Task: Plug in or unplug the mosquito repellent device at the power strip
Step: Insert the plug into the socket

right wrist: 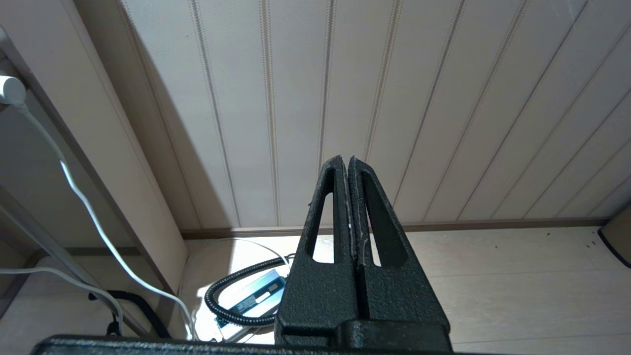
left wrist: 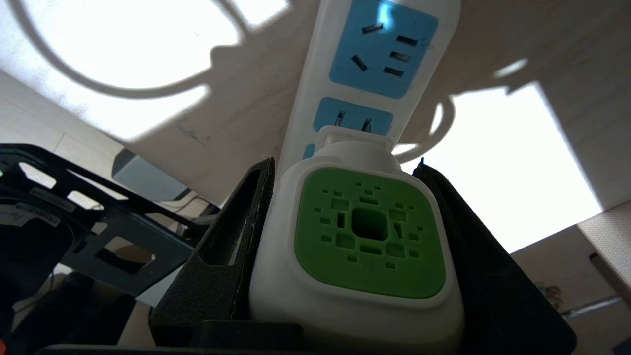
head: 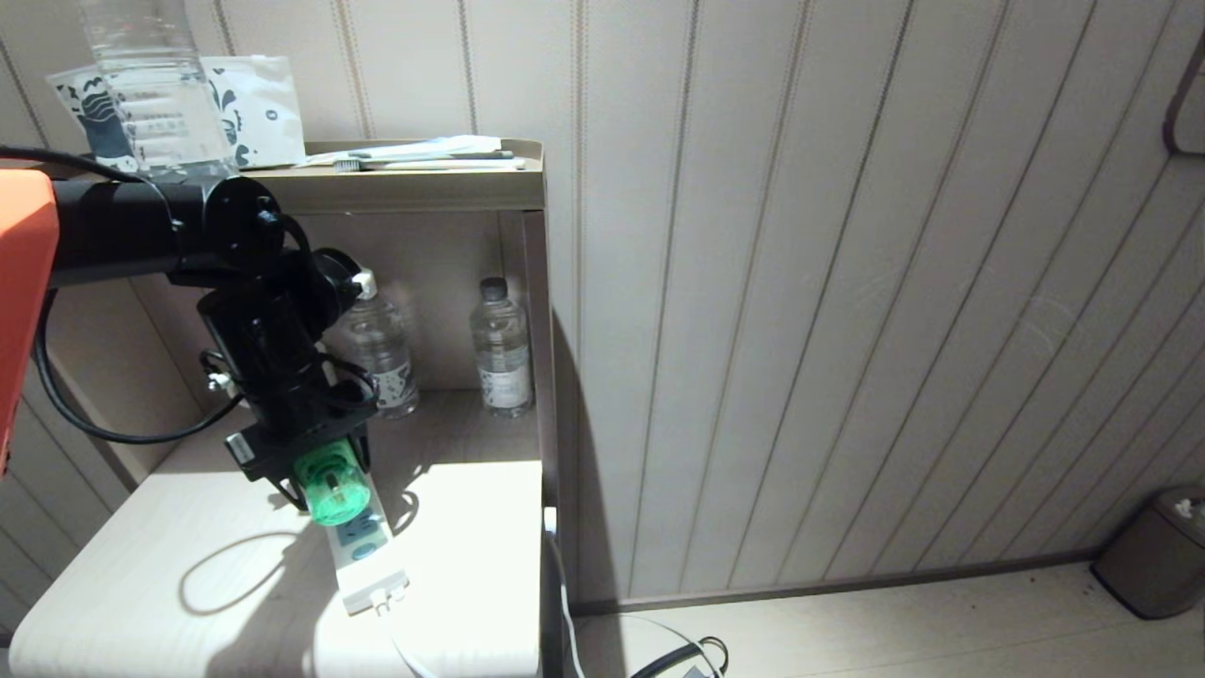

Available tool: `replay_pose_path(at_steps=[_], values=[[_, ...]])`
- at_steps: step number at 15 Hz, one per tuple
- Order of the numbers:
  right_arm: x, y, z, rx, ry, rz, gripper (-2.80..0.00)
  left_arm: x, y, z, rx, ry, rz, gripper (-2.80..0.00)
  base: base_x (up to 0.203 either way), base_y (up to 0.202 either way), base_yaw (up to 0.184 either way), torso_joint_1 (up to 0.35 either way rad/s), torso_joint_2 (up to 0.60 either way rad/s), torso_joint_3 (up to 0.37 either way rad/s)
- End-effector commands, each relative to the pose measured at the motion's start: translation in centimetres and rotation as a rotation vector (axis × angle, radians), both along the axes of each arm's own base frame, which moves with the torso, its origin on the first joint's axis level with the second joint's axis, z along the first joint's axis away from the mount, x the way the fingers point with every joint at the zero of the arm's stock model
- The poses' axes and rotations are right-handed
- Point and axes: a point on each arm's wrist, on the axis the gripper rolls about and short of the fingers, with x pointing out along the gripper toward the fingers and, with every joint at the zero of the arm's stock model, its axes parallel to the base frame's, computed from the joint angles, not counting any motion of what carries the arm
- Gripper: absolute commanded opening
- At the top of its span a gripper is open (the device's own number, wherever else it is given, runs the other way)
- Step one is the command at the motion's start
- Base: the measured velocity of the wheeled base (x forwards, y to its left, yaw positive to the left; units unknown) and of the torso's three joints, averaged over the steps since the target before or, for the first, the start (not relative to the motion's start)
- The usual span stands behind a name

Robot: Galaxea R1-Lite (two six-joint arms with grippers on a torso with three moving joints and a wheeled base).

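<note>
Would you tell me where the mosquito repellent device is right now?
In the head view, the mosquito repellent device is lower left, clamped in the left gripper at the power strip on the white tabletop.

Pale grooved wall panelling (head: 847, 282), light wood floor (head: 894, 631), beige shelf unit (head: 527, 282) in corner, strong sunlight patch, grey bin (head: 1153, 556)

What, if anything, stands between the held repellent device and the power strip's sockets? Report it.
Nothing visible does. The left gripper is shut on the mosquito repellent device, whose plug end sits right at a blue socket panel of the power strip. Whether the pins are seated cannot be told. The next socket panel along the strip is bare.
</note>
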Motion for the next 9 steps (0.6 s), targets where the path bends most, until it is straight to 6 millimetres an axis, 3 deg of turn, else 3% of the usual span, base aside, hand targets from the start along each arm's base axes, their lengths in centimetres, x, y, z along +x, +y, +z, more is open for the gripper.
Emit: replay_pose_path(at_steps=[1,9], values=[[0.01,0.00,0.00,0.000,0.002,0.000,-2.80,0.25,0.22,-0.38,0.002,0.011,0.013,-2.80,0.000,0.000,0.000,0.000,0.00,0.000],[0.01,0.00,0.01,0.000,0.001,0.000,-2.80,0.31,0.17,-0.50,0.001,0.013,0.014,-2.80,0.000,0.000,0.000,0.000,0.00,0.000]])
